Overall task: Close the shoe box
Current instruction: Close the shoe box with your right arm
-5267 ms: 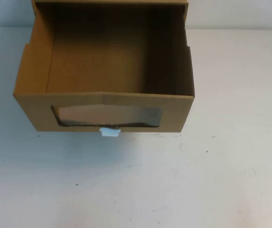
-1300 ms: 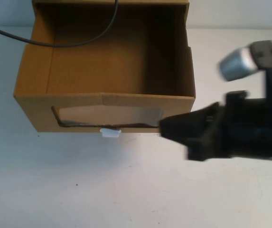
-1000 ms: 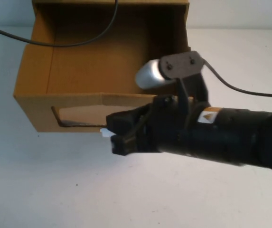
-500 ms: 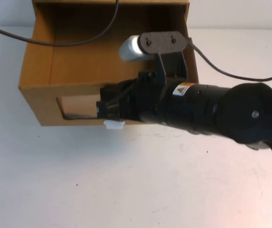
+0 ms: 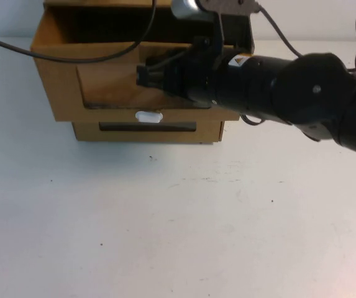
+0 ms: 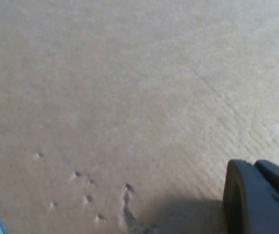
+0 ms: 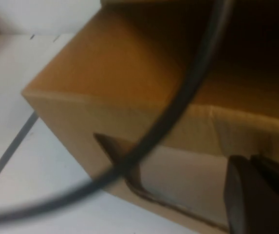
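Observation:
The shoe box (image 5: 63,93) is a brown cardboard drawer at the far side of the table, its windowed front panel pushed far back toward its sleeve. A white pull tab (image 5: 148,116) sits below the window. My right gripper (image 5: 143,76) reaches in from the right, shut, with its tip against the front panel at the window. The right wrist view shows the panel's corner and window (image 7: 178,180) beside the gripper (image 7: 256,195). My left gripper (image 6: 258,195) is shut and rests against plain cardboard (image 6: 129,97). It is out of the high view.
A second cardboard box front (image 5: 209,130) with a dark slot window shows just under the drawer. A black cable (image 5: 72,59) loops across the box top and also crosses the right wrist view (image 7: 178,107). The white table (image 5: 165,217) lies in front.
My right arm swung in from the right, met the front panel and pushed the drawer back. The open interior has mostly gone from view and the lower box front has appeared.

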Available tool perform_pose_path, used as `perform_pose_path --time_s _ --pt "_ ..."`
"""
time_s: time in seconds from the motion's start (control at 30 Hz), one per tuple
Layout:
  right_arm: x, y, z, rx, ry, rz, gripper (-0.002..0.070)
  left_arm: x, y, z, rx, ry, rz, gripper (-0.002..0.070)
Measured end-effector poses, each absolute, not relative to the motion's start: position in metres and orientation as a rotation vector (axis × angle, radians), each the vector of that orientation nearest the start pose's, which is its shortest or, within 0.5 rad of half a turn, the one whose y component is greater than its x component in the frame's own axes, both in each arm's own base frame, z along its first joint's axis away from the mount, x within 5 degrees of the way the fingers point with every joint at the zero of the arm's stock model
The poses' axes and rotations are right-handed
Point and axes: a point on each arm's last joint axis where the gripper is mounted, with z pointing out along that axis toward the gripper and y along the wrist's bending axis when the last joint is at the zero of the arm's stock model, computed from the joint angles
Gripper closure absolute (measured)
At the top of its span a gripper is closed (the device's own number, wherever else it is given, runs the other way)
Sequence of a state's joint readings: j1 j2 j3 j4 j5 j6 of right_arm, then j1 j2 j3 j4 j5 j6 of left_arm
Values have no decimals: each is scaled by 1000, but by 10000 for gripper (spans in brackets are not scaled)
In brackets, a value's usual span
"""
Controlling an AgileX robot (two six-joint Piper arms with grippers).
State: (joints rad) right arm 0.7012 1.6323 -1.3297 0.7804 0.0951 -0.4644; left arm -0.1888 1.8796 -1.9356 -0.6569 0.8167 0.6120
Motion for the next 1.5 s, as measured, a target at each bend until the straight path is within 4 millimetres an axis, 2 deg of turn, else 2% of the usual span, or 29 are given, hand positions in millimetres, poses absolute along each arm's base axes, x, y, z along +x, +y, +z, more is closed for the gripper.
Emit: perform_pose_path --time_s 0.37,0.7,1.03,1.17,1.3,1.37,1.5 --pt "346 266 346 -376 1863 741 687 421 -122 395 596 2020 -529 677" --pt "374 274 347 -355 1835 738 687 421 -122 395 597 2022 -530 677" --pt "401 277 339 -348 1839 735 687 421 -123 395 591 2023 -544 677" --pt "400 278 336 -378 1874 752 687 421 -123 395 592 2024 -545 677" --pt "391 275 339 -458 1943 797 687 416 -122 400 602 2020 -545 677" --pt "381 274 347 -515 1967 826 687 411 -121 407 611 2009 -539 677" --pt "352 264 379 -622 1994 877 687 388 -117 436 630 1951 -517 677"
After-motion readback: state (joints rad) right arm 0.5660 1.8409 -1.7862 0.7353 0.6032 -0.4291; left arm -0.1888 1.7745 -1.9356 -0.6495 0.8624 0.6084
